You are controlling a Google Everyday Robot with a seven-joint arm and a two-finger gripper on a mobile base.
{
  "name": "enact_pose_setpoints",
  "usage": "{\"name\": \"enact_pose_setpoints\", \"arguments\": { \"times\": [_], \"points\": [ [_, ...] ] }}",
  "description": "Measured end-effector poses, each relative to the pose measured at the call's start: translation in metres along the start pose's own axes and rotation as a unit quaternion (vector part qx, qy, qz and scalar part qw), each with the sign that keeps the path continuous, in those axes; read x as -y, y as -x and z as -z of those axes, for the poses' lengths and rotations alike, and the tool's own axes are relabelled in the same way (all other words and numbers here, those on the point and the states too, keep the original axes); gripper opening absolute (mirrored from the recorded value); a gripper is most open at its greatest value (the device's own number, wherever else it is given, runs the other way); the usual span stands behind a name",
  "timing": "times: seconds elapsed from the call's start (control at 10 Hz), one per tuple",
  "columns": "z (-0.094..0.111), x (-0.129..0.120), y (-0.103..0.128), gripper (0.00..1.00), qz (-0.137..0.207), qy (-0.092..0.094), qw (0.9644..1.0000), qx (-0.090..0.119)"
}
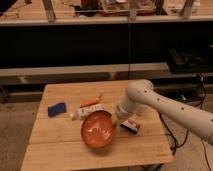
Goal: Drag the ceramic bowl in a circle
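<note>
An orange-red ceramic bowl (98,130) is held in the air above a wooden table (55,150), near the middle and toward the front edge. Its right rim is met by the gripper (118,121) at the end of 1 white arm (165,107), which reaches in from the right of the view. Whether the gripper is open or closed on the rim cannot be told. Just behind the bowl, a white tube (82,113) lies almost touching its rim, with a small carrot (90,102) beyond it. A blue pad (57,109) lies to the left, well apart. A dark and white packet (131,127) lies just right of the bowl, beneath the arm.

The step in hand is judged to be moving the lifted bowl through the air. It is best done with the bowl held clear of the wood, with a steady grip. The curve is best drawn smooth and tight, so that the tube and packet are not pushed and the front edge is not approached.
</note>
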Motion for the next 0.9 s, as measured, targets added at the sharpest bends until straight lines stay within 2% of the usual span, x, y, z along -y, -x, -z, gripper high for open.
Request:
{"name": "enact_pose_setpoints", "arguments": {
  "times": [0.2,0.4,0.6,0.9],
  "points": [
    [0.012,-0.028,0.010,0.00,-0.004,0.011,0.9999,-0.008],
    [0.016,-0.041,0.028,0.00,0.031,0.027,0.9990,-0.015],
    [0.014,-0.038,0.043,0.00,0.068,0.043,0.9966,-0.014],
    [-0.006,-0.007,0.076,0.00,0.137,0.059,0.9886,0.015]
  ]
}}
